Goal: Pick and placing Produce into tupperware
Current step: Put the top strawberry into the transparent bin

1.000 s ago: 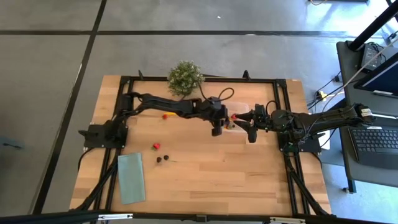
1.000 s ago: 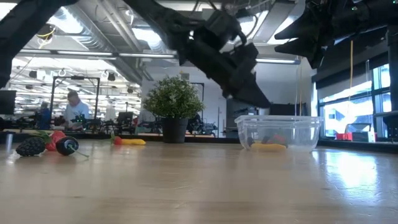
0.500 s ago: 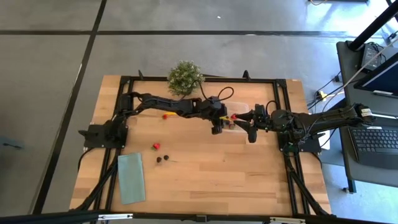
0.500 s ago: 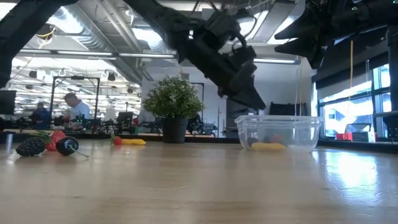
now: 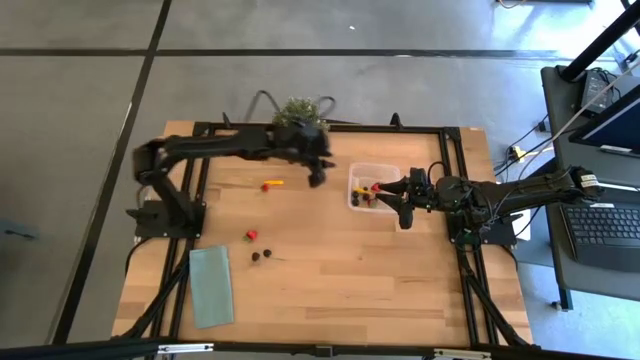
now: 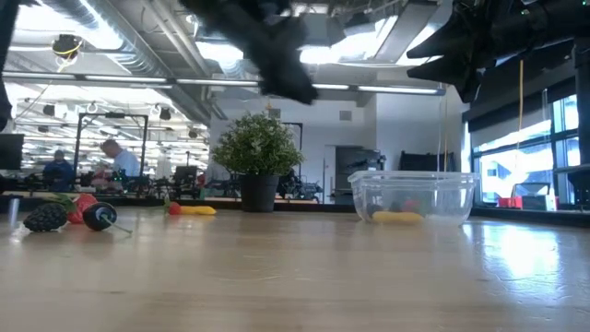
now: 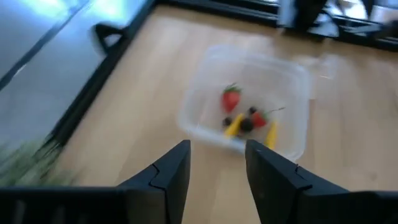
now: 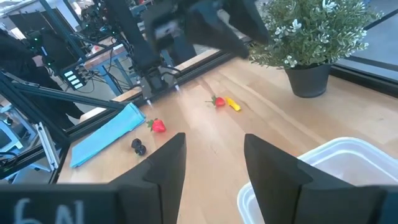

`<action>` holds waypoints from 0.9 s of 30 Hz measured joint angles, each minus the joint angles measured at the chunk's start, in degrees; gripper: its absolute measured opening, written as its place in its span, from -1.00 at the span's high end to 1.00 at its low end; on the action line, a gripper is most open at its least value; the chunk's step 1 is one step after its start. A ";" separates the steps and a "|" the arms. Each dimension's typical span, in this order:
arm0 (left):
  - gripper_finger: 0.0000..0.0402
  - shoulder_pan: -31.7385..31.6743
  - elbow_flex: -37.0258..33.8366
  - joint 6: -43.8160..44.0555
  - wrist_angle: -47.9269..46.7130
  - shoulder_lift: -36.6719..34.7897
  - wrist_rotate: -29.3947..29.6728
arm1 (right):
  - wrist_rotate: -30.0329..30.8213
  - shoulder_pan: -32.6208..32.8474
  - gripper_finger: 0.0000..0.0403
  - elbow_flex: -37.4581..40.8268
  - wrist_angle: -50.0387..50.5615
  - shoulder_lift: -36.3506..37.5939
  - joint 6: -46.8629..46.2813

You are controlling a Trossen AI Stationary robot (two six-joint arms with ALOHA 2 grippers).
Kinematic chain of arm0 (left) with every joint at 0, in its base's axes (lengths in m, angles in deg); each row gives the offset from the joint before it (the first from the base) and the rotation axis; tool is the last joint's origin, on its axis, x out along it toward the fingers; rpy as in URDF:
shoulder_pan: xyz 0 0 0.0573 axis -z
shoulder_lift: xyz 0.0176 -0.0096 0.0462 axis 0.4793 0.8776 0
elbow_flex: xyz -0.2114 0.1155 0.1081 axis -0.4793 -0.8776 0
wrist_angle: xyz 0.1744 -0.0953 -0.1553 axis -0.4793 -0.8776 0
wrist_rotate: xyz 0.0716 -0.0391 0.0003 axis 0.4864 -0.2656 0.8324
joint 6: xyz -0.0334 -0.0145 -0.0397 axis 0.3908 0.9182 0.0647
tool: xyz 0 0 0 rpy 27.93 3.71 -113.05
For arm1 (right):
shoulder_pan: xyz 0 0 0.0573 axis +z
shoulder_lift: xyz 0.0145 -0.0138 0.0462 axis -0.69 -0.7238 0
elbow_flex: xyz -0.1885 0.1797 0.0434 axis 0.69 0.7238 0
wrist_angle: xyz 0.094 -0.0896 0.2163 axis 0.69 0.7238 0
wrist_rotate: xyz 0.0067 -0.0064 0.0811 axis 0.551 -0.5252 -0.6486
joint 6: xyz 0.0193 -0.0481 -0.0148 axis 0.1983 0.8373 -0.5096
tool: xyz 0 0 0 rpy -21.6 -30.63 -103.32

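Observation:
The tupperware (image 5: 356, 172) is a clear square box resting on its base near the table's middle; in the left wrist view the tupperware (image 7: 291, 79) holds a strawberry (image 7: 231, 98), dark berries and yellow pieces. More produce lies on the table: a yellow-and-red piece (image 5: 270, 185), a red piece (image 5: 252, 235) and dark berries (image 5: 262, 255). My left gripper (image 5: 318, 173) is open in the air, left of the box and by the plant; its fingers (image 7: 177, 171) are empty. My right gripper (image 5: 392, 195) hovers open at the box's right side; in its own view the right gripper (image 8: 214, 168) holds nothing.
A potted plant (image 5: 298, 118) stands at the far edge, and a pale-green cloth (image 5: 211, 285) lies near the front left. A black frame rail (image 5: 330, 128) runs round the table. Bare wood (image 5: 380, 270) stretches across the near half. People sit in the room (image 6: 115, 161) beyond.
My left gripper has swung away from the tupperware, up and toward the table's far left, and now hangs beside the plant. The box's contents, which that gripper covered before, now show from above. My right arm has kept still.

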 joint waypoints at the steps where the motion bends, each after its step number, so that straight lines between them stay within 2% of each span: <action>1: 0.27 -0.69 -2.56 1.12 0.08 -2.43 0.45 | 0.00 -0.02 0.18 0.00 0.00 0.00 0.00; 9: 0.24 -2.33 -22.62 2.58 -0.18 -20.31 2.94 | -0.01 0.00 0.18 0.00 0.00 0.00 0.09; 15: 0.28 -2.11 -33.46 10.06 -1.25 -29.93 9.47 | 0.00 -0.02 0.18 0.00 0.02 0.00 0.15; 20: 0.25 -1.94 -39.55 11.87 -2.63 -33.94 10.46 | 0.00 -0.01 0.18 0.00 0.02 0.00 0.23; 27: -0.07 -2.35 -43.57 16.39 -2.56 -34.32 10.33 | 2.10 -0.17 0.18 0.00 0.01 0.00 0.36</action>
